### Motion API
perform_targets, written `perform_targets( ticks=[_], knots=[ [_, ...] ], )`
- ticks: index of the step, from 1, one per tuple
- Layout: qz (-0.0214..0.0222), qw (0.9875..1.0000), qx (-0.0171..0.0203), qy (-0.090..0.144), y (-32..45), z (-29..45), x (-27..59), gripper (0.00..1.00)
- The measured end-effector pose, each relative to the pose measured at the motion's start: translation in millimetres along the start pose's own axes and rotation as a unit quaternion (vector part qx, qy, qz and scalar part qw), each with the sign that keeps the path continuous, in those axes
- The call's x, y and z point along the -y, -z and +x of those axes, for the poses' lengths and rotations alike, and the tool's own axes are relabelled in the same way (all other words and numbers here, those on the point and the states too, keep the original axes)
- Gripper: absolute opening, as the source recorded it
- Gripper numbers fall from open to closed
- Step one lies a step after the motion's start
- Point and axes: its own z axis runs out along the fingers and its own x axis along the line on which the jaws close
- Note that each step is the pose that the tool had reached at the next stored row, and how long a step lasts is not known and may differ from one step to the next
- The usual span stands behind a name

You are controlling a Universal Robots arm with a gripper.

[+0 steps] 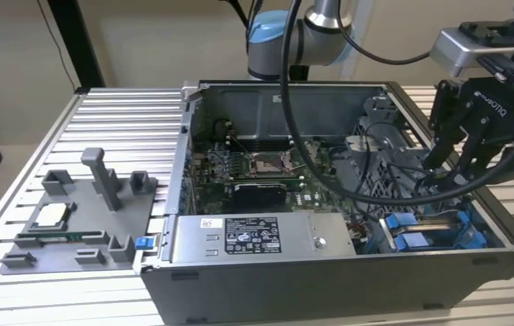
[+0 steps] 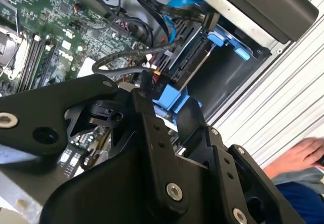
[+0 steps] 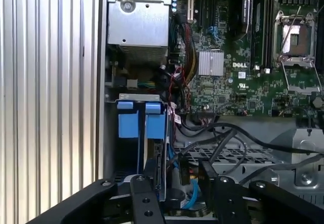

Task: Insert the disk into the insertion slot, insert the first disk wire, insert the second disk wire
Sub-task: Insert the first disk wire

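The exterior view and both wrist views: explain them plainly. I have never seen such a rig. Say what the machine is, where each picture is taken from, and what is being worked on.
The machine is one robot arm with a black gripper. The exterior view looks from off the arm at an open computer case on a slatted metal table. On the exterior view's left, a grey tray holds small parts. Both wrist views come from cameras riding on the arm. They look past the gripper into the case, at the green motherboard and the blue disk carriers standing in their bay. The gripper hangs close over those carriers; it grips nothing. In the second wrist view a person's hand is near the table.
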Motion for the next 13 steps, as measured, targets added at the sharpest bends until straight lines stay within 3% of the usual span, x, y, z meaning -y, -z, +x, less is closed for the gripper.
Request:
perform_targets(
  ticks=[1, 5, 10, 13],
  knots=[
    [0.0000, 1.0000, 0.0013, 0.000, -0.9, -0.1, 0.1, 0.00],
    [0.0000, 1.0000, 0.0092, 0.000, -4.5, -0.1, 0.2, 0.00],
    [0.0000, 0.9998, 0.0222, 0.001, -7.6, 0.0, 0.3, 0.00],
    [0.0000, 0.9997, 0.0244, 0.001, -7.6, -0.1, 0.3, 0.00]
  ],
)
